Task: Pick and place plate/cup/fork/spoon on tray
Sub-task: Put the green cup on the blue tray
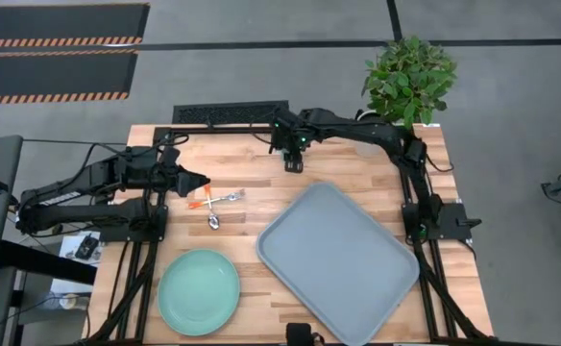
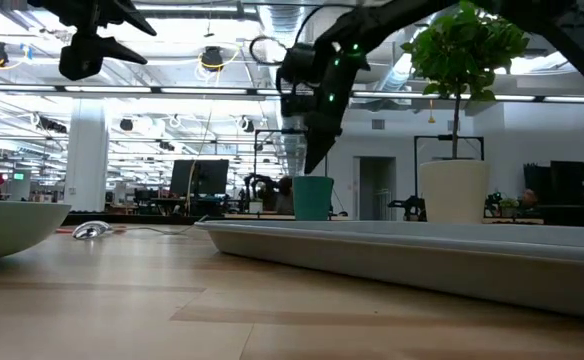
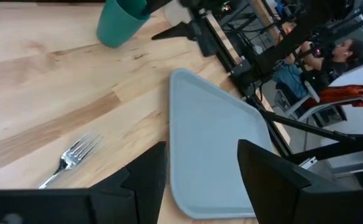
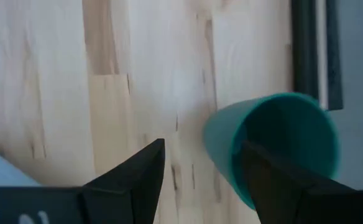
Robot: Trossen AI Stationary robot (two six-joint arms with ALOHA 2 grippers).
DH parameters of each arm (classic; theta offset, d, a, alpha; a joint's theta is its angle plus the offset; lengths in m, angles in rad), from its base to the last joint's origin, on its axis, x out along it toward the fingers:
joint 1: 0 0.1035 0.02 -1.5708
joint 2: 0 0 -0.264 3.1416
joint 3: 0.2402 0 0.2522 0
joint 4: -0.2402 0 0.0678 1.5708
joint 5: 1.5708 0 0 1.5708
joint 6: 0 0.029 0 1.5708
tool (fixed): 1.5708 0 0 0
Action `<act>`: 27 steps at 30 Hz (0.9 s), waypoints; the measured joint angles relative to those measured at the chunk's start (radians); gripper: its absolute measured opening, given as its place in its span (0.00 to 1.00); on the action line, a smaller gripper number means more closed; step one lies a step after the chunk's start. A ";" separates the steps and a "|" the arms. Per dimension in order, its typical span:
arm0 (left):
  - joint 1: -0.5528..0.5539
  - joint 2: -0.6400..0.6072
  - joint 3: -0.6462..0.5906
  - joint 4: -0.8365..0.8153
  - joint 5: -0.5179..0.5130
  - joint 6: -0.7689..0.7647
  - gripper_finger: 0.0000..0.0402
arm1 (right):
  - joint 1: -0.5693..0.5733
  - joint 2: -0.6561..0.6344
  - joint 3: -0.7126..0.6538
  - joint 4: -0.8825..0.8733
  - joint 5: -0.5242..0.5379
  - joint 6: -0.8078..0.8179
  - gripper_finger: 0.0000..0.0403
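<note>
The dark green cup (image 2: 313, 197) stands upright on the table beyond the tray's far edge. My right gripper (image 2: 315, 158) hangs open just above it, and in its wrist view (image 4: 200, 168) one finger stands over the cup's mouth (image 4: 281, 137) and the other outside the wall, touching nothing. The fork (image 1: 229, 197) and spoon (image 1: 213, 219) lie crossed on the table, orange ends to the left. My left gripper (image 1: 200, 181) is open and empty, high above their handle ends. The plate (image 1: 199, 291) lies near left. The tray (image 1: 340, 259) lies at the centre right.
A white pot with a green plant (image 1: 407, 82) stands at the table's far right corner. A black grille (image 1: 231, 112) lies along the far edge. People sit in the room beyond the table (image 3: 340, 53).
</note>
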 joint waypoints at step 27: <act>0.000 0.000 0.000 -0.027 -0.065 -0.008 0.46 | 0.102 -0.297 0.000 -0.313 0.054 0.269 0.01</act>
